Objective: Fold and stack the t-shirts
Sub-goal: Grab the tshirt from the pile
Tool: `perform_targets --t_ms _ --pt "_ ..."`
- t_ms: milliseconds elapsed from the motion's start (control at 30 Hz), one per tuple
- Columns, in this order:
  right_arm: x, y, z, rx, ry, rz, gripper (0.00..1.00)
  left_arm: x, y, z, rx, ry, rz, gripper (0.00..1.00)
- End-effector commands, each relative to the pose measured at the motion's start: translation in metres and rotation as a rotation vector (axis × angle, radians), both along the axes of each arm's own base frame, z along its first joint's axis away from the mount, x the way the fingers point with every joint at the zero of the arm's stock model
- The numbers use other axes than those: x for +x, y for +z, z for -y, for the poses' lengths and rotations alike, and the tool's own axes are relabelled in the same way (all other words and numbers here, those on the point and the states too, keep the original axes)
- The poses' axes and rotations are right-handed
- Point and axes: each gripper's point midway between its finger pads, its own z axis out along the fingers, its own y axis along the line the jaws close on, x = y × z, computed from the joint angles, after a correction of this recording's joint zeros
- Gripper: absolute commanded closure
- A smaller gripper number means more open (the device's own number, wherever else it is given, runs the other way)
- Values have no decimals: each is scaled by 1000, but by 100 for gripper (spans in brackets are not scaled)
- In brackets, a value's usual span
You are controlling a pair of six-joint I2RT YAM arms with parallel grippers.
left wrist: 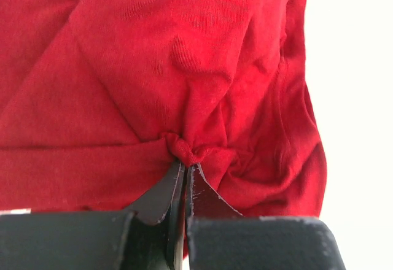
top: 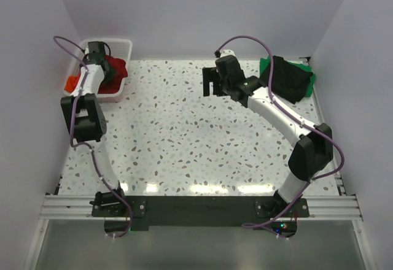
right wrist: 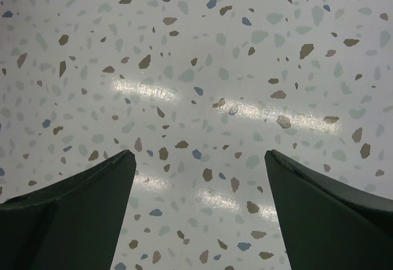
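Note:
A crumpled dark red t-shirt (top: pixel 114 73) (left wrist: pixel 184 80) lies in the white basket (top: pixel 116 42) at the table's far left. My left gripper (top: pixel 98 58) (left wrist: pixel 186 162) reaches down into the basket and is shut on a pinched fold of that shirt. An orange t-shirt (top: pixel 72 83) pokes over the basket's left side. At the far right lies a folded black t-shirt (top: pixel 288 77) on top of a green one (top: pixel 312 81). My right gripper (top: pixel 213 84) (right wrist: pixel 199 153) hangs open over bare table in the middle back, with nothing between its fingers.
White walls close in the speckled table (top: pixel 184 141) at the back and on both sides. The arm bases stand on the black rail (top: pixel 196 208) at the near edge.

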Motion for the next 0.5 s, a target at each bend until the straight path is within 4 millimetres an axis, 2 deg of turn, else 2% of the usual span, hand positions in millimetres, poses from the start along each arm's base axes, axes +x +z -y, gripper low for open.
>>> perform_targets --t_ms 0,33,100,133,200,233,267,367,400,433,467 --pt "3 14 3 13 -25 35 9 1 73 9 17 -71 177 100" --pt "3 14 4 16 -33 33 10 -2 92 12 24 -82 209 100" --pt "2 16 5 19 -40 37 10 -9 104 24 27 -129 229 100" --pt "2 16 6 19 -49 38 10 -12 129 30 34 -146 285 100" --pt "1 21 13 16 -78 53 10 -19 143 46 31 -185 317 100" --pt "1 22 16 12 -90 55 10 -25 164 52 40 -198 357 100" --pt "1 27 21 5 -111 72 10 -28 172 59 36 -215 370 100" --pt "2 38 33 -9 -170 97 10 -39 207 90 36 -299 436 100" --pt "2 47 41 -17 -209 123 10 -46 223 110 44 -346 464 100" --pt "1 49 47 -23 -246 124 10 -49 232 115 53 -359 480 100" --pt "1 53 54 -25 -279 133 10 -54 244 145 42 -429 509 100"
